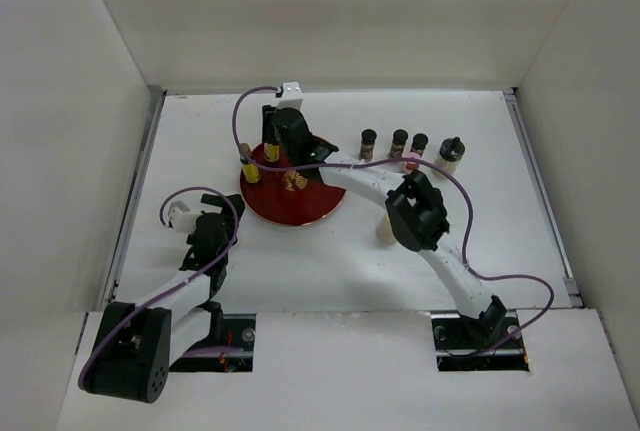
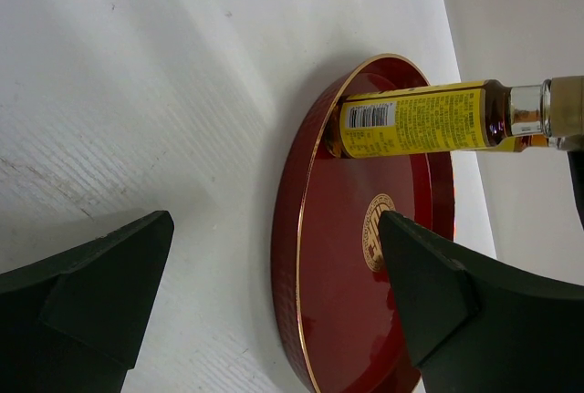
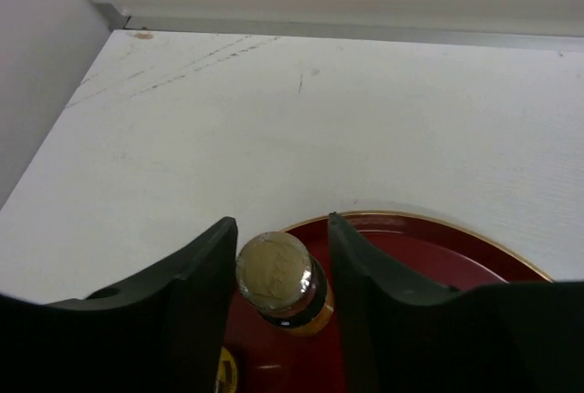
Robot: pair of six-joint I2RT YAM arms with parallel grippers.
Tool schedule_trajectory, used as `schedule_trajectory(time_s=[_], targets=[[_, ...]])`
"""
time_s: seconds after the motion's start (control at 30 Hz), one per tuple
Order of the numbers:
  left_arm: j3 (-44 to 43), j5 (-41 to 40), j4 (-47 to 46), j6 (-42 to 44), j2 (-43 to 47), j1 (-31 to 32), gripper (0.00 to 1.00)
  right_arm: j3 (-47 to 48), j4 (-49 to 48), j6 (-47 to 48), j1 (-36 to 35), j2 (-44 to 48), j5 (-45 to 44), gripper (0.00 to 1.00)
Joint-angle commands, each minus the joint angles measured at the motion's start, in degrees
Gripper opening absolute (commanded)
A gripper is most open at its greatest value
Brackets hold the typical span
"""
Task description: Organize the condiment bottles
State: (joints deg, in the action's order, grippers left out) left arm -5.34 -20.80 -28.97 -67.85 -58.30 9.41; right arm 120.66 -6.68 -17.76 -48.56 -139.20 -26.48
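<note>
R gripper (image 3: 278, 232): fingers (image 3: 196, 302) part-open, straddling gold cap (image 3: 272, 267) of yellow spice bottle (image 3: 306, 315); gripping or let go, can't tell. Bottle upright, long axis vertical, cap up, just inside rim of red tray (image 3: 438, 238). L gripper (image 2: 274, 224) wide open, empty.

Red tray (image 1: 300, 213) mid-table. One yellow bottle (image 1: 251, 170) upright on left rim, second yellow bottle (image 1: 271, 154) at far rim, right gripper (image 1: 273, 147) at it. Right of tray: dark-capped bottles (image 1: 399, 141), pink-lidded bottle (image 1: 410, 163). Cream bottle (image 1: 384, 232) beside right arm. Left gripper (image 1: 220, 223) apart from tray.
</note>
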Motion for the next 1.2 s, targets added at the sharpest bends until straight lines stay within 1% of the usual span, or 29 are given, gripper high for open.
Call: schedule_trajectory(time_s=[0.0,0.2,0.23,0.4,0.6,0.7,0.77,0.83,0.93,0.97,1.0,1.07,1.1,1.17], targets=[[-0.81,-0.91,-3.11,0.71,-0.14,0.3,1.0,1.78,-5.36,-0.69,-1.41,0.41,0.46,0.53],[-0.81,-0.91,-3.11,0.79,-0.32,0.39,1.0,-4.99,-9.23,-1.05,-1.58,5.68,0.55,0.62],[-0.81,-0.74,-3.11,0.79,-0.06,0.3,1.0,-6.13,-9.49,-1.05,-1.58,6.82,0.64,0.62],[-0.72,-0.73,-3.11,0.88,0.3,-0.14,1.0,-14.82,-12.3,-1.05,-1.15,14.9,1.08,0.66],[-0.72,-0.38,-3.2,0.88,0.56,-0.23,1.0,-30.72,-17.4,-0.35,-0.09,29.92,3.53,0.78],[-0.9,-0.04,-3.37,0.8,-0.5,-0.05,1.0,-38.81,-18.54,0.09,1.4,37.39,4.94,0.8],[-0.81,0.23,-3.55,0.79,0.29,-0.05,1.0,-44.69,-18.2,-0.08,2.63,42.14,5.56,0.79],[-0.81,0.06,-3.64,0.88,0.38,-0.14,1.0,-50.41,-17.67,0.53,3.51,46.54,5.91,0.72],[-0.9,0.32,-3.64,0.71,-0.49,-0.05,1.0,-60.77,-15.92,0.53,5.0,55.23,4.08,0.41],[-0.9,0.32,-3.64,0.71,-0.15,0.04,1.0,-64.46,-14.87,0.36,5.62,58.39,2.85,0.33],[-0.9,0.41,-3.64,0.79,0.12,0.04,1.0,-67.72,-13.29,0.1,6.06,61.56,1.45,0.28],[-1.07,0.15,-3.64,0.88,-0.14,0.04,1.0,-73.17,-7.86,-0.69,6.76,67.53,-0.93,0.24],[-1.16,0.06,-3.72,0.88,-0.58,0.12,1.0,-75.2,-4.0,-1.22,7.03,70.26,-1.73,0.24],[-1.25,0.4,-3.72,0.8,-1.11,0.21,1.0,-78.2,4.0,-2.71,7.03,75.1,-2.08,0.29]])
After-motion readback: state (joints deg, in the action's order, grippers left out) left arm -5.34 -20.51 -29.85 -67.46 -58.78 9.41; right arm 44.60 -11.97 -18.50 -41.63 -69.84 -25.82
